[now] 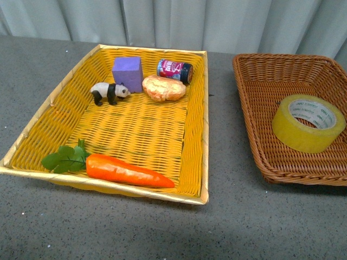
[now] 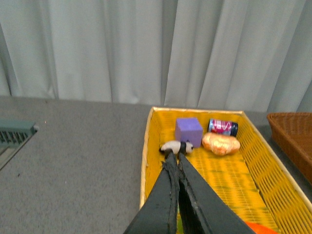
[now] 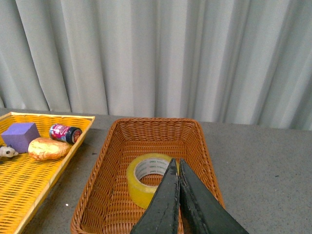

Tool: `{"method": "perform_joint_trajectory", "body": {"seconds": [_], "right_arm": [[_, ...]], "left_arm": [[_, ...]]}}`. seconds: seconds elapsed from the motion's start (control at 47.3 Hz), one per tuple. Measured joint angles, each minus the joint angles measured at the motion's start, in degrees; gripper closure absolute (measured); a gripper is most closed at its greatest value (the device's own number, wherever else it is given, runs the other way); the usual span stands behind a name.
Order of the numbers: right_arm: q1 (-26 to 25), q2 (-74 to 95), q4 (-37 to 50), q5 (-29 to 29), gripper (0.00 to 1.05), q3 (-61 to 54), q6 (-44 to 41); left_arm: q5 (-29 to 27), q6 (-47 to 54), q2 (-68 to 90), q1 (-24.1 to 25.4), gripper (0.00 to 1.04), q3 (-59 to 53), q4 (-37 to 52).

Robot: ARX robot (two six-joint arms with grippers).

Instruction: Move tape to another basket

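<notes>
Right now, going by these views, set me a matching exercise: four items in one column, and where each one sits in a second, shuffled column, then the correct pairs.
Items:
1. tape
2. carrot
3. purple block
4. toy panda

Places:
A. near edge of the yellow basket, next to green leaves
B. far end of the yellow basket, left of the small can
C. lying flat in the brown basket
D. in the yellow basket, just in front of the purple block, left of the bread

Pairs: 1-C, 2-A, 3-B, 4-D
</notes>
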Motion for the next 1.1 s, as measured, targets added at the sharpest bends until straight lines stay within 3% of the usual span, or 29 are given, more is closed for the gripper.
{"method": "perform_joint_trajectory", "body": {"seconds": [0.169,0.233,0.761,0.803,1.099], "right_arm": [[0.0,-0.04,-0.15,0.02,1.04,0.0,0.0],[0.0,-0.02,-0.15,0.02,1.0,0.0,-0.02],[0.0,-0.13,-0.17,0.0,0.15,0.0,-0.02],[0.0,-0.13,-0.17,0.0,0.07,0.0,0.02],[0.0,-0.13,-0.17,0.0,0.09,0.0,0.02]], "left_arm": [[0.0,-0.02,-0.35,0.0,1.01,0.0,-0.24],[0.0,0.0,-0.35,0.0,0.92,0.0,-0.24],[0.0,0.02,-0.42,0.0,0.06,0.0,-0.24],[0.0,0.07,-0.42,0.0,0.06,0.0,-0.24],[-0.02,0.04,-0.42,0.0,0.07,0.0,-0.24]]}}
